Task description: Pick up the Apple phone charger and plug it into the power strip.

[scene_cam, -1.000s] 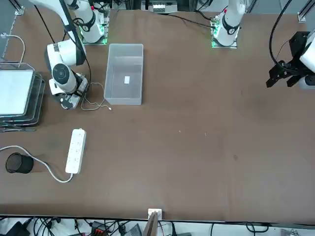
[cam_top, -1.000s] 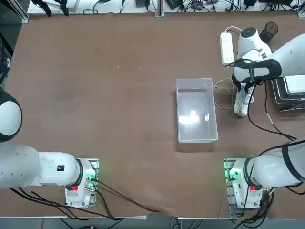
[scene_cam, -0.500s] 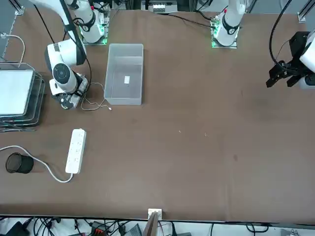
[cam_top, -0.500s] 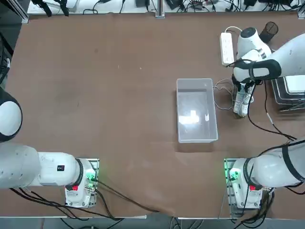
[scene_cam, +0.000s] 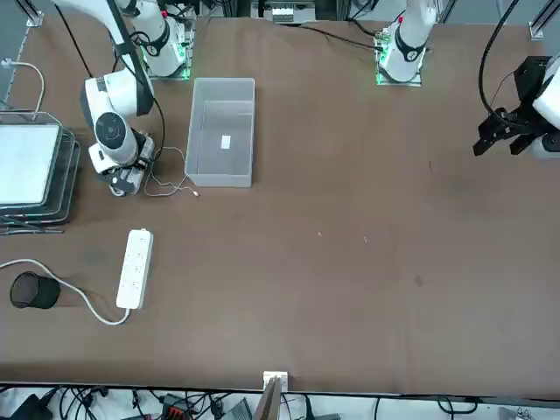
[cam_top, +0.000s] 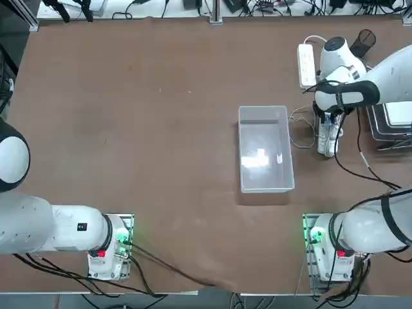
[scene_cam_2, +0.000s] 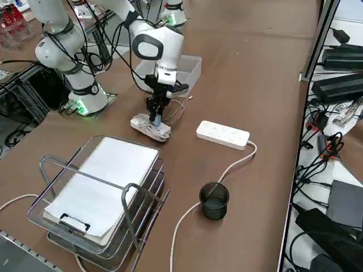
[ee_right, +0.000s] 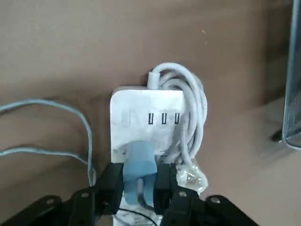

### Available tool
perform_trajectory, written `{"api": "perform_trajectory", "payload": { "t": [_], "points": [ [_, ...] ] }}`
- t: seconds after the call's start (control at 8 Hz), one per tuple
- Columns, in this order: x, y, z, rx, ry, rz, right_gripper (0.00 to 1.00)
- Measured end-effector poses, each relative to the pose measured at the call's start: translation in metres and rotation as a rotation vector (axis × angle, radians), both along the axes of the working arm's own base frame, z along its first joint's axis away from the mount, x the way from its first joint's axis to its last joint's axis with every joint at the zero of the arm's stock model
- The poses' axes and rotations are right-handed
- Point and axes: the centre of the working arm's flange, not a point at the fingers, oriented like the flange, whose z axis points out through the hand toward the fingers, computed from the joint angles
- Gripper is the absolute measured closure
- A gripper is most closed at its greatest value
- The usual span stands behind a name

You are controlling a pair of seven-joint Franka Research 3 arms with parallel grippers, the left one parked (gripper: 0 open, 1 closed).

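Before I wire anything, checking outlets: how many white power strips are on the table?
2: one near the mesh cup; another, with bundled cord, under the right gripper.

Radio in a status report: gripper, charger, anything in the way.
Right gripper shut on Apple charger, over strip with bundled cord. Charger not in the long power strip. Black mesh cup near that strip's cord.

brown table [scene_cam: 306,262], white power strip [scene_cam: 135,269], black mesh cup [scene_cam: 34,290]

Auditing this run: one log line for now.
claw: shut on charger | over: white strip with bundled cord | power strip: apart, on table
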Motion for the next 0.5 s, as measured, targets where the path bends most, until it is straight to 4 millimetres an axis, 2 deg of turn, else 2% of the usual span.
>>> {"api": "perform_trajectory", "payload": {
  "t": [0.5],
  "points": [
    [0.007,0.003,0.015,0.01,-0.025,0.032,0.63]
  ]
}}
